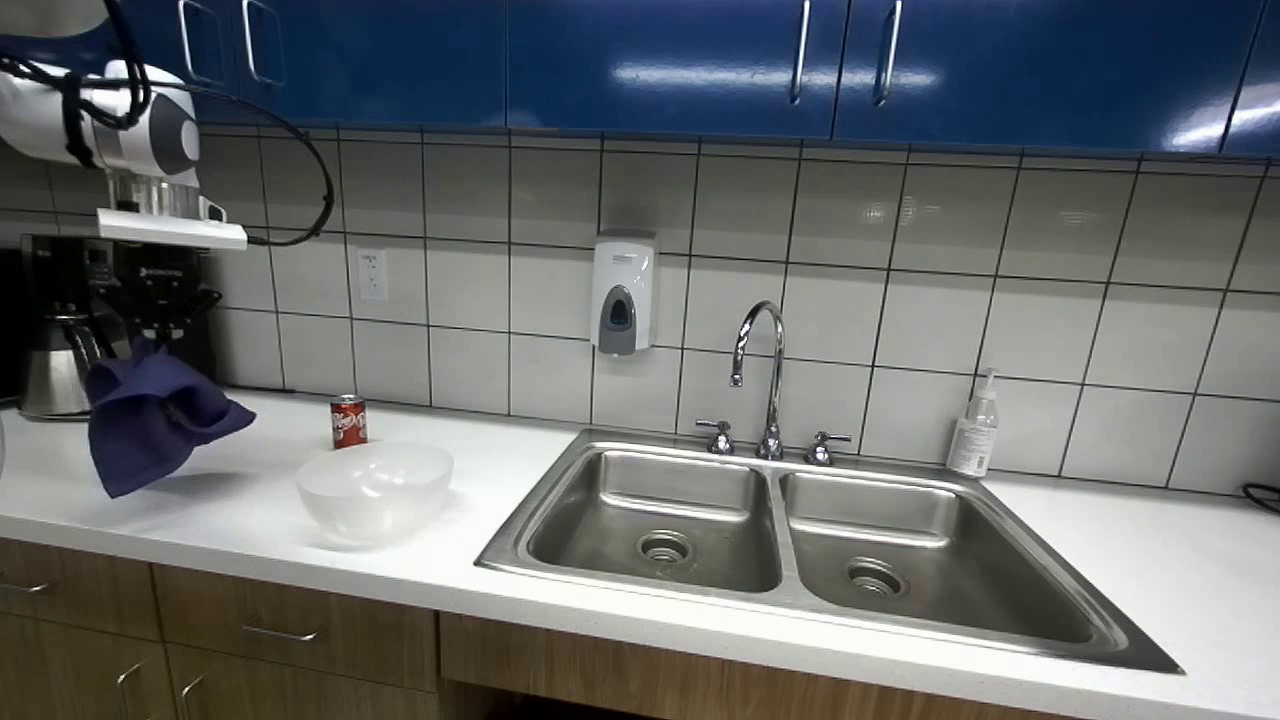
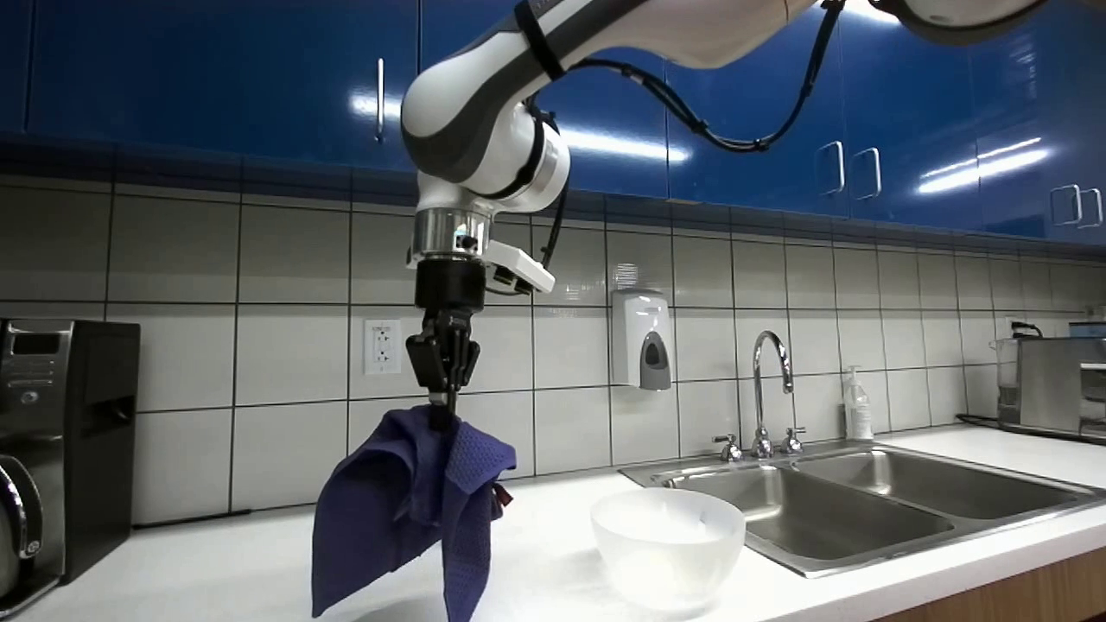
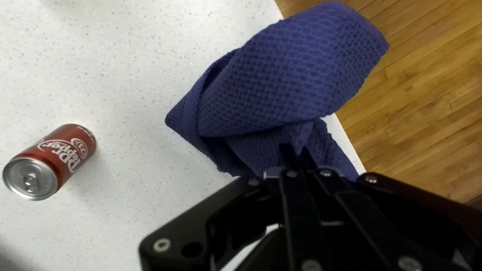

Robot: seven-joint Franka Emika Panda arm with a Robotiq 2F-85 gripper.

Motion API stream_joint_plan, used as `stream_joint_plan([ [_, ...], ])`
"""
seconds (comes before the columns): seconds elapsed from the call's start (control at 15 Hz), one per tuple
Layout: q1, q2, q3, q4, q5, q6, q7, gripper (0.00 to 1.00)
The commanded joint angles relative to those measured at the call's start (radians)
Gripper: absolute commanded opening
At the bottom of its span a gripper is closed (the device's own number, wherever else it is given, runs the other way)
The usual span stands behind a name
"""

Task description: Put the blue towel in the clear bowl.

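Observation:
The blue towel (image 1: 150,420), a dark blue-purple waffle cloth, hangs bunched from my gripper in both exterior views (image 2: 380,510). My gripper (image 2: 442,419) points down and is shut on the towel's upper part, above the counter. In the wrist view the towel (image 3: 278,75) spreads out beyond my fingertips (image 3: 296,150), with a fold pinched between them. The clear bowl (image 1: 375,495), frosted and translucent, stands upright on the counter, apart from the towel. In an exterior view the bowl (image 2: 670,553) is to the right of the towel. The bowl is out of the wrist view.
A red soda can (image 1: 348,422) stands behind the bowl; it also shows in the wrist view (image 3: 52,162). A coffee maker (image 2: 95,449) stands at the left. A double steel sink (image 1: 775,560) lies right of the bowl. The counter's edge (image 3: 348,143) borders the wooden floor.

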Motion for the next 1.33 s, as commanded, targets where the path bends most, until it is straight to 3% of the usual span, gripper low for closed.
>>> stream_joint_plan([
  [0.0, -0.023, -0.112, 0.018, -0.113, 0.029, 0.002, 0.046, 0.01],
  [0.67, -0.059, -0.324, -0.005, -0.279, 0.045, 0.018, 0.123, 0.01],
  [1.27, -0.125, -0.433, -0.077, -0.370, 0.032, 0.011, 0.220, 0.01],
])
